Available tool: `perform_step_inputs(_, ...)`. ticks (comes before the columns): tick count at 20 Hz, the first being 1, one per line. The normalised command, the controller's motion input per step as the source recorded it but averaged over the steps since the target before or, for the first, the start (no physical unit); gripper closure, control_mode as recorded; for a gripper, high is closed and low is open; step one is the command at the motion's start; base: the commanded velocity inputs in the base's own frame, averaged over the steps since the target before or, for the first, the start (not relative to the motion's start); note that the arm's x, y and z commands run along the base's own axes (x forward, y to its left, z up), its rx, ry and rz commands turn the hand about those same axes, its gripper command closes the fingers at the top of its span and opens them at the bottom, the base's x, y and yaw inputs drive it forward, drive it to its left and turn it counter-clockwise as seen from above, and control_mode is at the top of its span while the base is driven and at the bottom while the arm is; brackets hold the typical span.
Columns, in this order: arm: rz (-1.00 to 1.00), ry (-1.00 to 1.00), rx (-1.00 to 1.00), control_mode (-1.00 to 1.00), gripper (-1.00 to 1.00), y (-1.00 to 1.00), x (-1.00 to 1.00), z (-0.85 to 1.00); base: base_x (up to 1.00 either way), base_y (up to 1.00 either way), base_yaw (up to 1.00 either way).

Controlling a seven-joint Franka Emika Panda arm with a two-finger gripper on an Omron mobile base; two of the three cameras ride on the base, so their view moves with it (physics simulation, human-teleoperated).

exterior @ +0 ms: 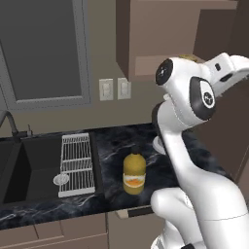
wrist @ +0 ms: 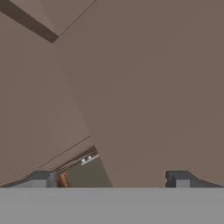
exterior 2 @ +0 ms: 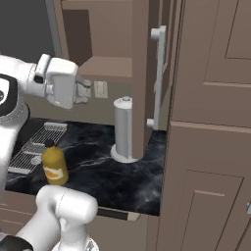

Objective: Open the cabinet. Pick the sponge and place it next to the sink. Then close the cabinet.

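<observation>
Cabinet [exterior 2: 142,73] door swung open, its silver bar handle [exterior 2: 157,73] edge-on above the dark marble counter [exterior 2: 98,166]. Gripper [wrist: 111,177] up in front of the cabinet, fingers spread wide, nothing between them. Sponge [exterior: 187,58] peeks over the arm on the shelf. Sink [exterior: 34,165] far left; yellow bottle [exterior: 134,174] and paper towel roll [exterior 2: 123,128] on the counter.

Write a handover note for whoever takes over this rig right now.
Gripper: open, empty, raised at the open cabinet's shelf.
Cabinet: door swung open, bar handle free.
Sponge: seemingly the small yellow-tan piece on the shelf, mostly hidden behind the arm.
Sink: at the counter's left; the bottle stands beside its rack.
Done: opening. Left: pick the sponge, place it by the sink, close the door.
</observation>
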Motion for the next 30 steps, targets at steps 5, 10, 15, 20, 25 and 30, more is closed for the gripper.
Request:
perform_step_inputs(5, 0.04, -0.26, 0.42, -1.0, -1.0, 0.37, 0.16, 0.0, 0.0, 0.0, 0.0)
perform_step_inputs(10, 0.1, -0.2, 0.44, -1.0, -1.0, 0.0, 0.12, 0.0, 0.0, 0.0, 0.0)
perform_step_inputs(15, 0.27, -0.08, 0.31, -1.0, -1.0, -0.06, 0.01, 0.01, 0.0, 0.0, 0.0)
perform_step_inputs(20, 0.37, -0.02, 0.16, -1.0, -1.0, 0.0, 0.35, -0.15, 0.0, 0.0, 0.0)
perform_step_inputs(25, 0.33, -0.07, 0.06, -1.0, -1.0, -0.13, 0.66, -0.18, 0.0, 0.0, 0.0)
perform_step_inputs(30, 0.26, -0.09, 0.12, -1.0, -1.0, -0.09, 0.2, 0.2, 0.0, 0.0, 0.0)
